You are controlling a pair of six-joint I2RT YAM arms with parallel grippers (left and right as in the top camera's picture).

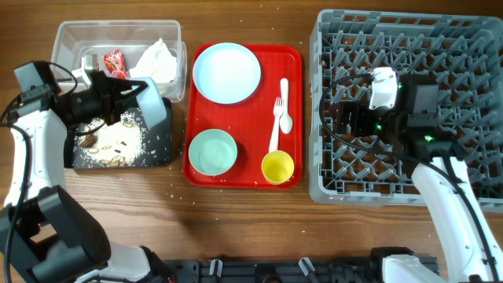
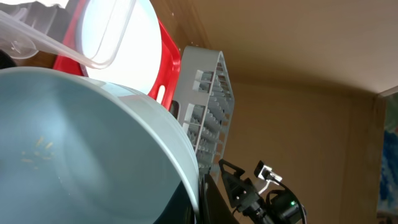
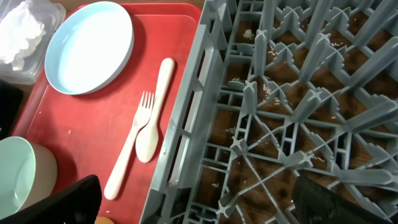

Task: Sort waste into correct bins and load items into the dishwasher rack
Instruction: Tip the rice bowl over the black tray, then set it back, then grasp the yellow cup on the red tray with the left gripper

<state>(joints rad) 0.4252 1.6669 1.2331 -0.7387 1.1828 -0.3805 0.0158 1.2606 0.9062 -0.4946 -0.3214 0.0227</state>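
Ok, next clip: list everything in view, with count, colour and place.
table: one, brown wood, under everything
dishwasher rack: one, grey, right side
red tray: one, red, centre
plate: one, pale blue, red tray
mint bowl: one, green, red tray
cup: one, yellow, red tray
fork: one, white, red tray
spoon: one, white, beside the fork
clear tub: one, clear, far left
wrapper: one, red, in the tub
napkin: one, white, in the tub
black tray: one, black, beside the tub
food scraps: many, white and brown, in black tray
blue bowl: one, pale blue, tilted in left gripper
left gripper: one, black, over black tray
right gripper: one, black, open, over rack
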